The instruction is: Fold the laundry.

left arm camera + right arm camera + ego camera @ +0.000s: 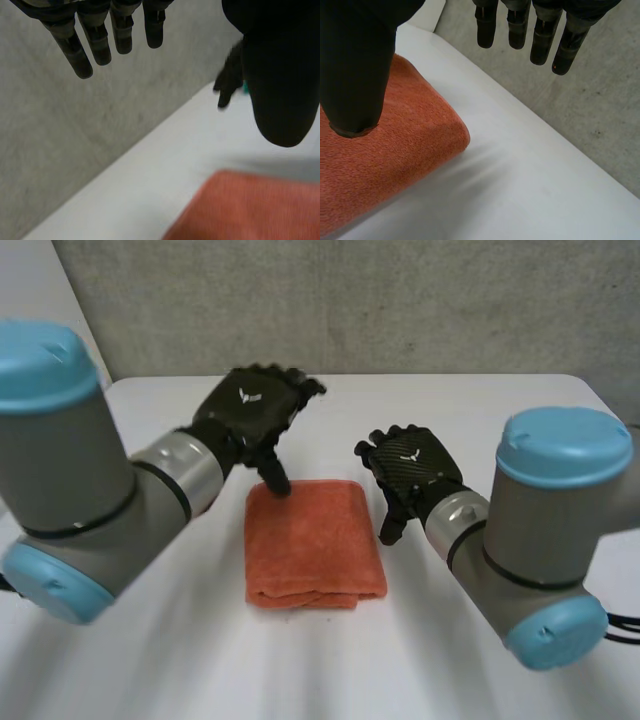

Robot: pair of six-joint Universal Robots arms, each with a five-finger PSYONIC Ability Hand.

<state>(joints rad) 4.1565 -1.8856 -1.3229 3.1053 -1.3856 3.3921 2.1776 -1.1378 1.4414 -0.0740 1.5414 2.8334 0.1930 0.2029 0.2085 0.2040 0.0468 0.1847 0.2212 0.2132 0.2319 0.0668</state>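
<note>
One towel lies folded square mid-counter. Left hand over its far corner, right hand beside its edge; both slack-fingered, holding nothing. Folding judged essentially complete.

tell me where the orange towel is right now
In the head view the folded orange towel lies on the white table, between the hands: the left hand at its far left corner, the right hand beside its right edge.
</note>
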